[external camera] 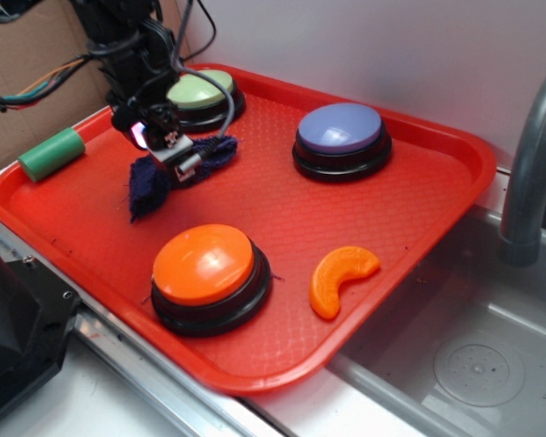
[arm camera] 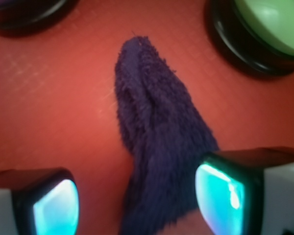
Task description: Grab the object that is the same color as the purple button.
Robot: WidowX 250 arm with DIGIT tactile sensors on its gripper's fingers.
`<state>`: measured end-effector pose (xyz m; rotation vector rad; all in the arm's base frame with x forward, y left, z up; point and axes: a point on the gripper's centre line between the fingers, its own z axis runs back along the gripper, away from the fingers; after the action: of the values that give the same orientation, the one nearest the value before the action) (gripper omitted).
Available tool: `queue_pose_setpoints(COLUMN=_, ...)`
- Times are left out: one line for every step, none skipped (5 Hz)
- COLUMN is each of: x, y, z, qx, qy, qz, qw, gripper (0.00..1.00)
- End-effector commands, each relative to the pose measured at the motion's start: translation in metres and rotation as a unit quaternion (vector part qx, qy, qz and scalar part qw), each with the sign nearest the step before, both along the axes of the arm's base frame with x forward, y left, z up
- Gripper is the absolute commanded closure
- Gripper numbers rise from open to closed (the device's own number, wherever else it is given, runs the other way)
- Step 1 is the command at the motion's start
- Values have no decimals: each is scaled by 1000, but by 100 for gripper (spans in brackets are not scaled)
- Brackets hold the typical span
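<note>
Lay directly under the gripper (arm camera: pixel 137 200), jaws apart and gripping nothing, the purple rag (arm camera: pixel 157 142) on the red tray (external camera: pixel 364 228), long axis running out ahead between the pads (arm camera: pixel 218 193), right one touching it, green button (external camera: pixel 200 91) close alongside, purple button (external camera: pixel 339 127) well apart.

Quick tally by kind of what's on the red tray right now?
Push buttons: 3 (orange, green, purple button)
Purple cloth rag: 1
Green cylinder: 1
Orange crescent slice: 1
Total: 6
</note>
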<state>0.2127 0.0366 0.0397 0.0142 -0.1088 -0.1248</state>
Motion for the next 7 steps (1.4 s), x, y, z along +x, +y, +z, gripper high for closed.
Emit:
queue_pose_setpoints(x=18, y=12, z=-16, qx=1, qy=3, qz=0, qw=1000, gripper=0)
queue_pose_setpoints(x=14, y=13, z=-16, qx=-10, qy=14, qz=16, qw=1000, gripper=100)
queue_pose_setpoints(x=5, y=20, z=3, qx=-35, qy=41, qz=22, qw=998, gripper=100)
queue_pose_setpoints(x=-8, y=17, z=42, qx=-27, qy=56, qz=5, qw=998, gripper=100)
queue_pose_setpoints(x=-27, y=1, z=91, qx=-26, qy=37, qz=-2, qw=999, gripper=100)
queue_pose_setpoints(x=-44, y=-19, z=140, qx=-3, qy=19, qz=21, qw=1000, gripper=100)
queue_pose_setpoints(x=-53, y=-23, z=159, qx=-45, qy=-16, qz=-12, qw=999, gripper=73)
